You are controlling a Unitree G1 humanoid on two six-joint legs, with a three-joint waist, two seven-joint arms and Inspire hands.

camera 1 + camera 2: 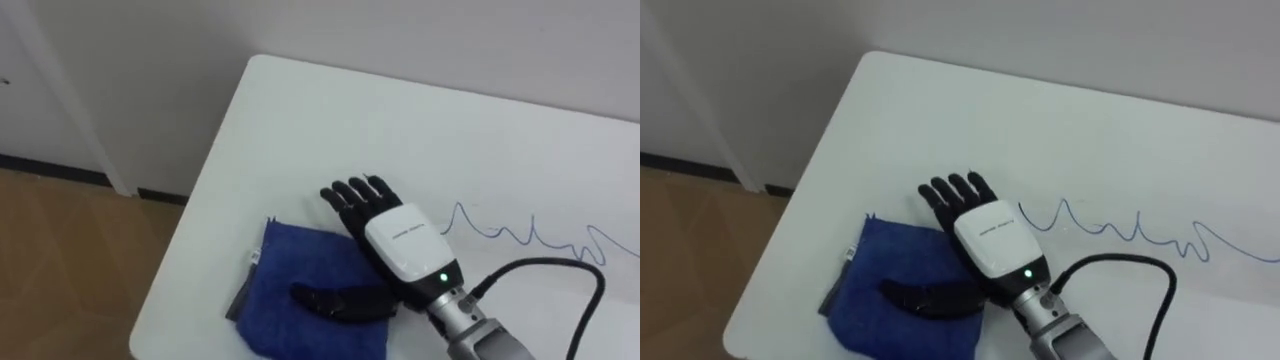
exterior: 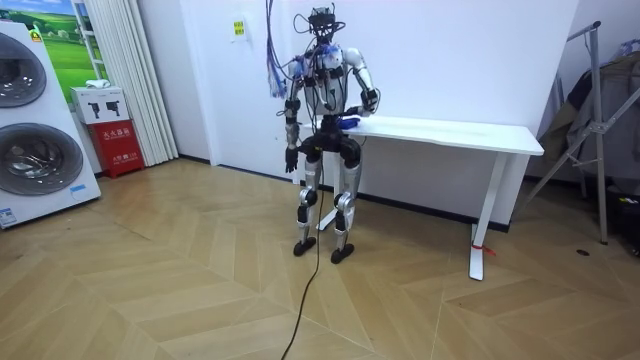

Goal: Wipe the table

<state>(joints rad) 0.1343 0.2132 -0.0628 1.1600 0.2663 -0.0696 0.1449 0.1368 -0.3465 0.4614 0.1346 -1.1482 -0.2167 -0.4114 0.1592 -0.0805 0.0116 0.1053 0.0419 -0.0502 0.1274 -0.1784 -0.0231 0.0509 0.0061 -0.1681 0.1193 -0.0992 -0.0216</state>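
A blue cloth (image 1: 300,272) lies near the left end of the white table (image 1: 330,120), with a grey tag at its left edge. My right hand (image 1: 402,240) rests flat on the cloth's right part. Its fingers are straight and reach past the cloth's far edge onto the bare tabletop, and its thumb lies across the cloth. A wavy blue pen line (image 1: 530,236) runs over the table to the right of the hand. In the room view I stand at the table's (image 2: 450,130) left end, my left hand (image 2: 289,158) hanging by my side.
The table's left edge (image 1: 190,230) drops to wooden floor, with a white wall right behind it. In the room view, washing machines (image 2: 35,130) and a red box (image 2: 118,145) stand far to the left, and a metal rack (image 2: 600,120) stands at the right.
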